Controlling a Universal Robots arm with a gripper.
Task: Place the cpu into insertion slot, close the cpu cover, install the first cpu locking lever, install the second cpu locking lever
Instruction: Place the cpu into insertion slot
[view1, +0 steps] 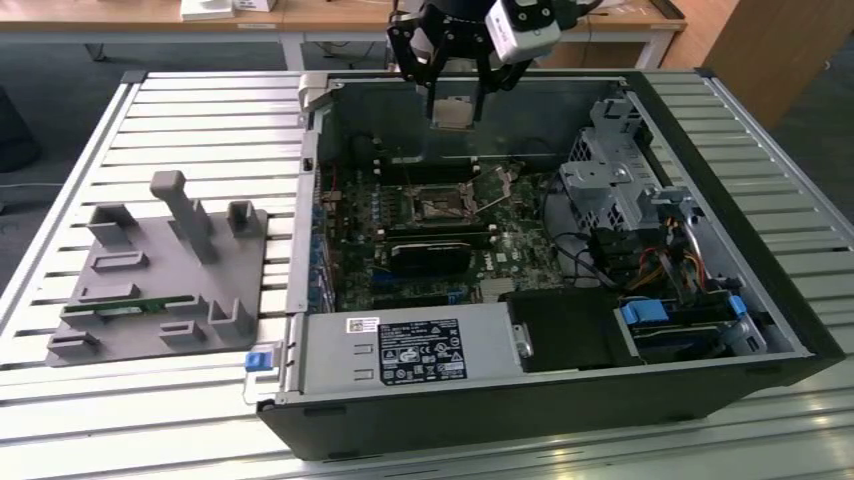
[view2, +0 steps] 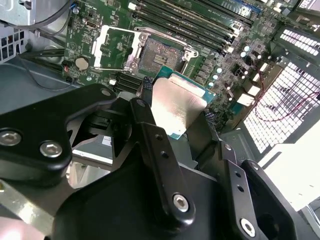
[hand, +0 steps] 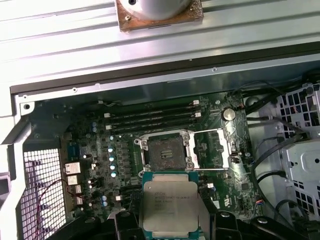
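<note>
- Second wrist view: the gripper (view2: 177, 102) sat nearest us, its jaws narrowed onto the cpu (view2: 175, 112) by two opposite edges.
- Beyond it the insertion slot (view2: 159, 52) lay bare, with the cpu cover (view2: 120, 31) swung open beside it.
- First wrist view: the cpu's edges ran roughly parallel to the slot's rim.
- Exterior view: the cpu hung well above the motherboard (view1: 400, 250).
- We judged it best to centre it over the slot, keep it level, lower it straight and never slide it.
</note>
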